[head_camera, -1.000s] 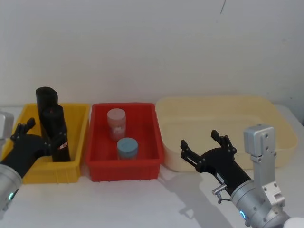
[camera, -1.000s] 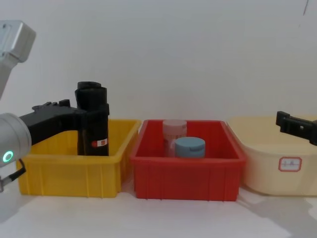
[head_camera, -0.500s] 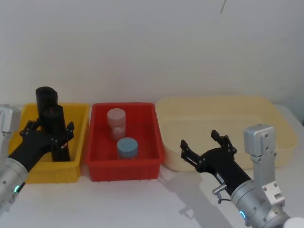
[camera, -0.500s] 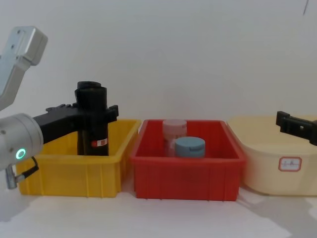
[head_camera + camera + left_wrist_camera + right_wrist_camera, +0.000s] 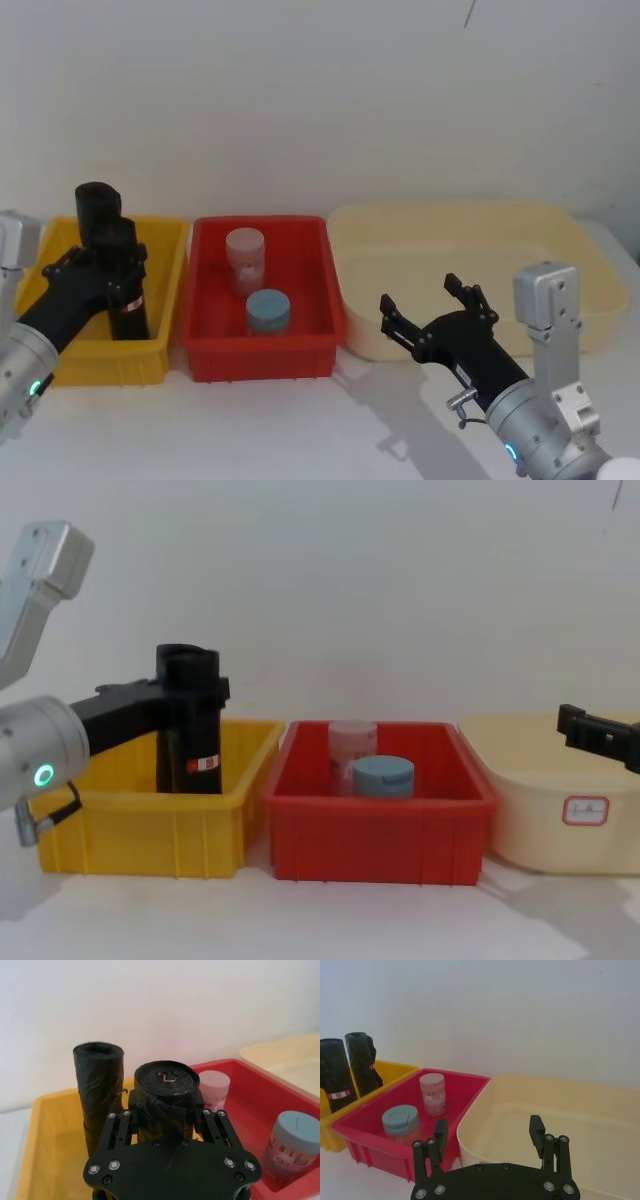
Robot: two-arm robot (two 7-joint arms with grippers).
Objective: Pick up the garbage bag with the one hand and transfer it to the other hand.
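Garbage bag (image 5: pixel 128 310) stands gripped in left tool (image 5: pixel 110 262), second roll (image 5: pixel 97 205) just beside; right tool (image 5: pixel 420 295) gapes wide near cream tub (image 5: pixel 560 215).

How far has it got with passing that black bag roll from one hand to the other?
Early days. Done: the left hand is closed around the bag. In hand: the lift; the bag still stands in the yellow bin. Left: raising it clear and passing it to the right hand, which is open by the cream tub.
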